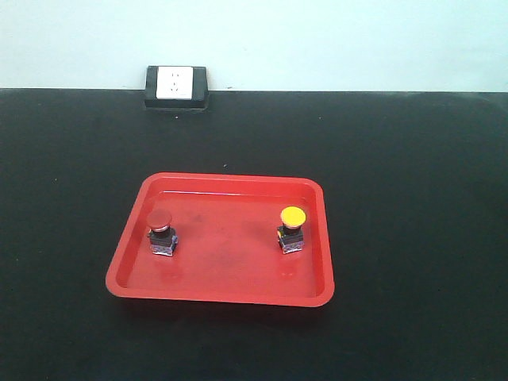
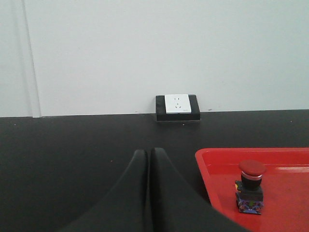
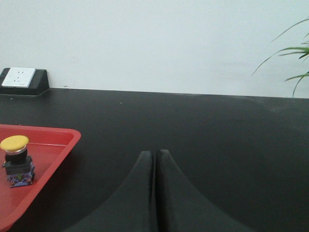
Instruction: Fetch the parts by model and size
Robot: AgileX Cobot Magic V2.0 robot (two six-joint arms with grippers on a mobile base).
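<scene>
A red-capped push-button switch point(image 1: 161, 232) stands upright at the left of a red tray point(image 1: 230, 294); it also shows in the left wrist view point(image 2: 250, 186). A yellow-capped switch point(image 1: 292, 229) stands upright at the tray's right; it also shows in the right wrist view point(image 3: 16, 161). Each sits on a black and blue block base. My left gripper point(image 2: 148, 153) is shut and empty, over the black table left of the tray point(image 2: 212, 162). My right gripper point(image 3: 155, 154) is shut and empty, over the table right of the tray point(image 3: 53, 145). Neither gripper shows in the front view.
The black table point(image 1: 413, 198) runs to a pale wall. A white socket in a black housing point(image 1: 175, 86) sits at the table's back edge, left of centre. Green plant leaves point(image 3: 289, 53) hang at the far right in the right wrist view.
</scene>
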